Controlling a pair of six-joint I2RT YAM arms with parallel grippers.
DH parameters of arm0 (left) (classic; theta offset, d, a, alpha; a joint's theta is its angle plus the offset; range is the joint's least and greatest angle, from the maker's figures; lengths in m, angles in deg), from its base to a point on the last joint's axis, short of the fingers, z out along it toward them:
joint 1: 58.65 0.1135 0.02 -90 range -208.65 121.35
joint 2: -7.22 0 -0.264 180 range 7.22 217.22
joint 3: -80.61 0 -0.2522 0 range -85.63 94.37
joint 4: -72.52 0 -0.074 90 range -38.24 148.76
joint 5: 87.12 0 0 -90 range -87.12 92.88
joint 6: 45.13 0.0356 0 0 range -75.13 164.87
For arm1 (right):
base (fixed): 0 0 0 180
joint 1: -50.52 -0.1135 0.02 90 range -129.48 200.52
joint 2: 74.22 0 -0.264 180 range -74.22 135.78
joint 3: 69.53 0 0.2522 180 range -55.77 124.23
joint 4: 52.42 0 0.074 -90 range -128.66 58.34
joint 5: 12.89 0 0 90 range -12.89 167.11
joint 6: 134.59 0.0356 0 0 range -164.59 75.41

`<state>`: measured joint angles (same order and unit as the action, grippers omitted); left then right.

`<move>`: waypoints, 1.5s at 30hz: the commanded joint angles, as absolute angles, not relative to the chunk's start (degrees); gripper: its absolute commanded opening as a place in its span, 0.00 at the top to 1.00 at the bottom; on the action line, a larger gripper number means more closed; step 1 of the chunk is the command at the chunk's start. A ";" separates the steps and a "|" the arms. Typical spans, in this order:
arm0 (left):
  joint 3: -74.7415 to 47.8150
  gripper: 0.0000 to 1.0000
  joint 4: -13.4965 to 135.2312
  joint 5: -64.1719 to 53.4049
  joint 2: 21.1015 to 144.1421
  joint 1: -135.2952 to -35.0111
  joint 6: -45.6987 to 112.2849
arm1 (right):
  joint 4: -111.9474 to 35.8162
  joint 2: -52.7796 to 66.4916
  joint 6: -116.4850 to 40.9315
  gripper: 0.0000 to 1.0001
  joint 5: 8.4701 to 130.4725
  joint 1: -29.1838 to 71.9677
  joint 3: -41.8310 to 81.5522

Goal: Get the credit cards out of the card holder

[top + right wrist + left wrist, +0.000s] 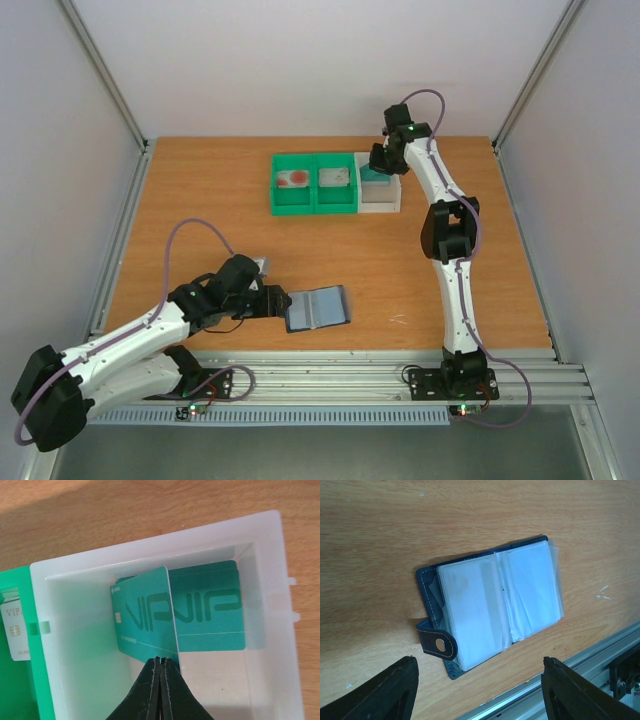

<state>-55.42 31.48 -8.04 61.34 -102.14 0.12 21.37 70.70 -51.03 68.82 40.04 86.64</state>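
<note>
Currently in hand: we judge this to be the drop-off of a teal credit card (142, 615) into the white bin (75, 630). The card stands tilted on edge inside the bin, pinched at its lower corner.
Second teal card (210, 611): stands against the bin's back wall, partly behind the held one.
Other cards: a pale card with a red blotch (295, 180) and another pale card (333, 177), one in each compartment of the green bins (312, 208).
Card holder (490, 605): lies open and flat on the counter (380, 530), near its front edge. We see no card in the clear sleeves, though the pale plastic could hide one.
Right tool (161, 666): closed tight on the teal credit card.
Left tool (279, 300): jaws well apart and holding nothing, just beside the holder's strap side.
Next move (our judgement): part the right jaws so the card falls flat, then lift straight up, clear of the bin.
Edges: the white bin's walls stand close around the held card, and the green bins touch its left wall. A metal rail (570, 680) runs just beyond the holder's near side.
Open room: we find bare counter between holder and bins, which are well apart. It gives either arm free travel, and only the space inside the bin is tight.
</note>
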 commanded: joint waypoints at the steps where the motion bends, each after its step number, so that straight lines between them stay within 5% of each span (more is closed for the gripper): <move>1: -55.00 0.32 31.95 -8.45 59.82 -102.07 -1.09 | 21.02 72.41 -51.10 0.98 71.79 40.71 88.48; 21: -53.88 0.33 29.61 -5.54 59.60 -102.08 -1.65 | 22.53 66.25 -50.29 0.94 69.28 40.19 85.78; 37: -55.93 0.38 32.80 -7.54 56.60 -102.13 -5.32 | 6.45 30.01 -45.85 0.73 63.92 34.61 37.45; 45: -59.18 0.38 44.59 -13.06 61.09 -102.08 -8.09 | 3.00 17.22 -45.47 0.72 61.89 29.95 21.07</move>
